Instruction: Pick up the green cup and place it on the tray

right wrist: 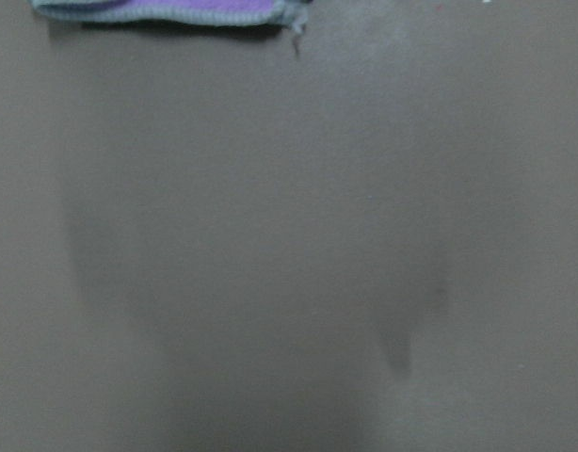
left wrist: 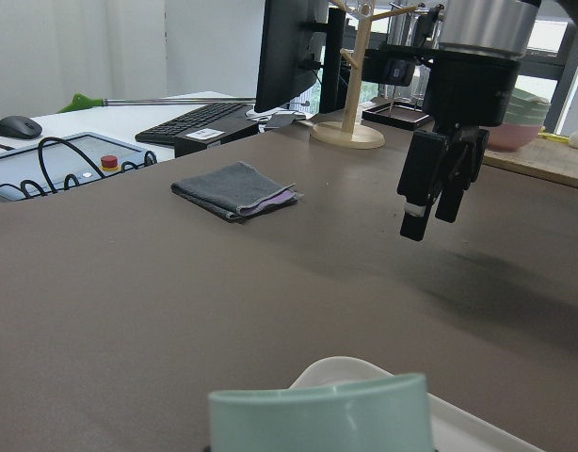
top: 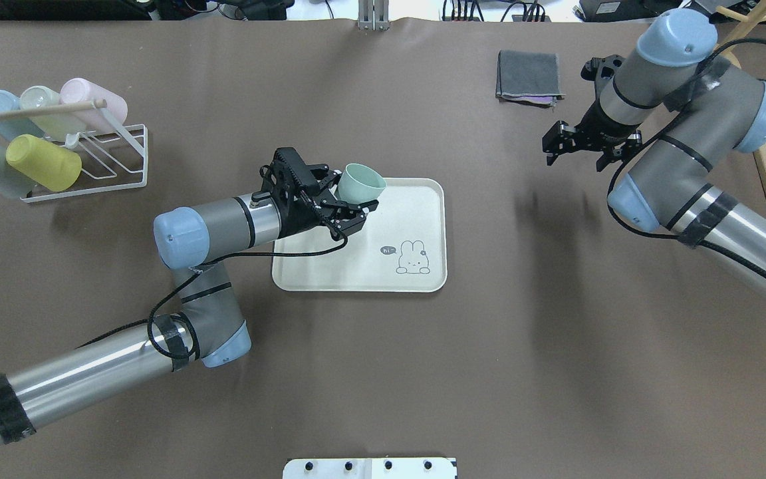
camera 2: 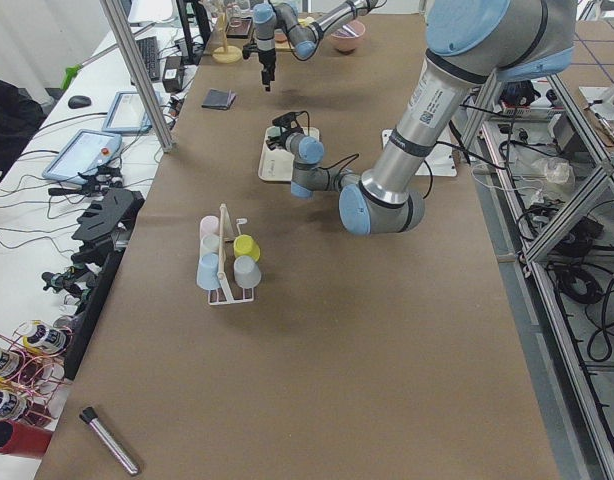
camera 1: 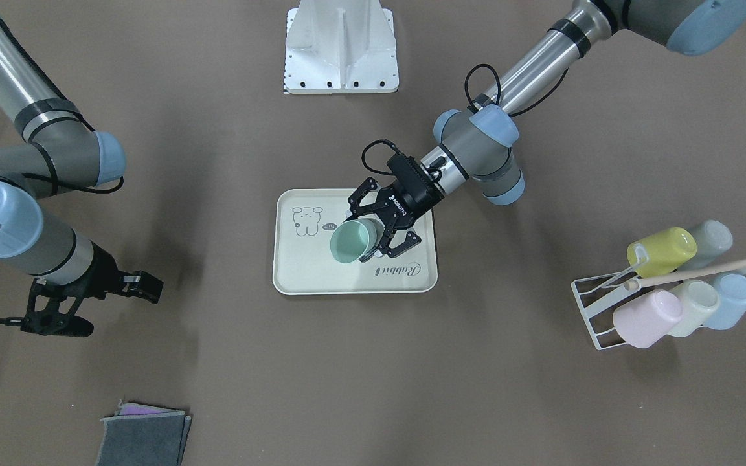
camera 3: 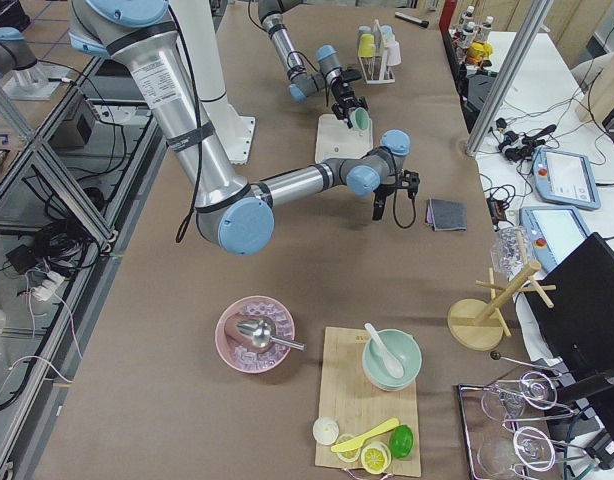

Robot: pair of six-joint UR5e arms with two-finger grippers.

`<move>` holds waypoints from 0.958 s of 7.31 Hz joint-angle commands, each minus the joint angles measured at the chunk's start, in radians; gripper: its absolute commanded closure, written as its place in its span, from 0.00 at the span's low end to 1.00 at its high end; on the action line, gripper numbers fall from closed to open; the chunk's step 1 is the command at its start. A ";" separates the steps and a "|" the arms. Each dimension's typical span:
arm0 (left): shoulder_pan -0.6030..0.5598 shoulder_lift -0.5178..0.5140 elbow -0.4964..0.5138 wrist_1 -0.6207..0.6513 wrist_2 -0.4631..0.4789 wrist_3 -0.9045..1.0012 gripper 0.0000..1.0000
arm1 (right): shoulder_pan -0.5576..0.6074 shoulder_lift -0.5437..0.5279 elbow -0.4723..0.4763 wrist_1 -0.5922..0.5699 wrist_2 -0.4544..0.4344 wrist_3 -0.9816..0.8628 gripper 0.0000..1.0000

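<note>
My left gripper (camera 1: 383, 226) is shut on the green cup (camera 1: 351, 243), with its fingers on either side of the cup's body. The cup is tilted, with its mouth turned away from the robot. It is over the cream tray (camera 1: 308, 268), near the tray's middle in the front-facing view. In the overhead view the cup (top: 363, 184) is by the middle of the tray's (top: 356, 266) far edge. I cannot tell whether the cup touches the tray. Its rim shows at the bottom of the left wrist view (left wrist: 317, 414). My right gripper (top: 582, 150) is open and empty, well to the right above the bare table.
A white wire rack (top: 114, 163) with several pastel cups, one of them yellow-green (top: 44, 161), stands at the far left. A folded grey cloth (top: 529, 74) lies at the far right near my right gripper. A white base plate (camera 1: 340, 48) is at the robot's side.
</note>
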 commanded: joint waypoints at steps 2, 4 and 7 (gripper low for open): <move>0.032 -0.007 0.032 -0.032 0.014 0.020 0.85 | 0.117 -0.070 0.080 -0.146 0.000 -0.230 0.00; 0.043 -0.012 0.046 -0.032 0.014 0.022 0.85 | 0.192 -0.133 0.088 -0.154 -0.002 -0.337 0.00; 0.045 -0.029 0.056 -0.030 0.014 0.026 0.59 | 0.312 -0.298 0.222 -0.227 0.007 -0.542 0.00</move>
